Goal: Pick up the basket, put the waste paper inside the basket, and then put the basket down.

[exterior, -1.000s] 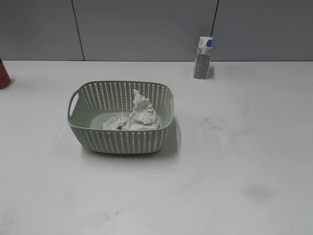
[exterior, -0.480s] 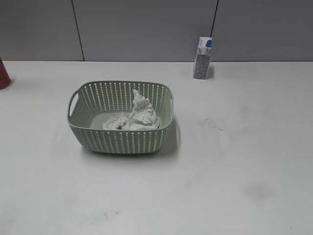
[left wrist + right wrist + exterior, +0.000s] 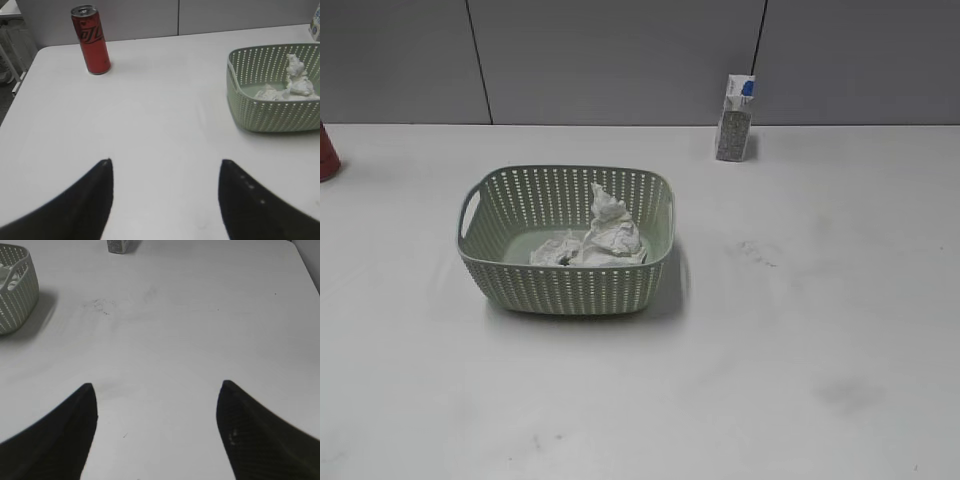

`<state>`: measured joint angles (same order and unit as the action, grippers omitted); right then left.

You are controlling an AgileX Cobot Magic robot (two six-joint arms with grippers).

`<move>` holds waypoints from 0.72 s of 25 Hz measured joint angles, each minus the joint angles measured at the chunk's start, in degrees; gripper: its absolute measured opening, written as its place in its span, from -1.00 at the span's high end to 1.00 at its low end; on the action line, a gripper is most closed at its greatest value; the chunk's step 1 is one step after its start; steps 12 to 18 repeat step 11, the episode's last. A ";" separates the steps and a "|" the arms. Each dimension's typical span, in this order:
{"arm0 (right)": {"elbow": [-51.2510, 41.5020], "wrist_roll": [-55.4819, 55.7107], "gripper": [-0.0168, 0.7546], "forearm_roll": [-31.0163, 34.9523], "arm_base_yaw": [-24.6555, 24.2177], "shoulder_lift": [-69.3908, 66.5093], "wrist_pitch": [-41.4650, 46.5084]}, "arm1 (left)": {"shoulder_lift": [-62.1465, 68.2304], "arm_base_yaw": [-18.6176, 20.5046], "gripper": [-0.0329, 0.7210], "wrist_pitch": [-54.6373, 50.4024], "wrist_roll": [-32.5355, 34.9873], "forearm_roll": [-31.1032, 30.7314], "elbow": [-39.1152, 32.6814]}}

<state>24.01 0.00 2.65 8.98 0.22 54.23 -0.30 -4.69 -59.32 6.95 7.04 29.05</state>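
The pale sage-green basket (image 3: 570,285) stands on the white table, left of centre. Crumpled white waste paper (image 3: 605,235) lies inside it. The basket also shows in the left wrist view (image 3: 270,112) with the paper (image 3: 295,82) in it, and its corner shows in the right wrist view (image 3: 15,295). My left gripper (image 3: 165,165) is open and empty over bare table, well short and left of the basket. My right gripper (image 3: 157,387) is open and empty over bare table, right of the basket. Neither arm shows in the exterior view.
A white-grey carton with a blue top (image 3: 736,118) stands at the back, also in the right wrist view (image 3: 120,245). A red soda can (image 3: 91,40) stands at the far left; its edge shows in the exterior view (image 3: 328,152). The table (image 3: 800,330) bears faint smudges.
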 joint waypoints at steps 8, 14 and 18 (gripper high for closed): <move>0.00 0.00 -0.58 0.00 0.00 0.00 0.00 | 0.00 0.00 -0.68 0.00 -0.52 1.70 -0.06; 0.00 0.00 -0.58 0.00 0.00 0.00 0.00 | 0.00 0.00 -0.54 0.05 -0.59 3.00 -0.17; 0.00 0.00 -0.58 0.00 0.00 0.00 0.00 | 0.00 0.00 -0.54 0.05 -0.59 3.00 -0.17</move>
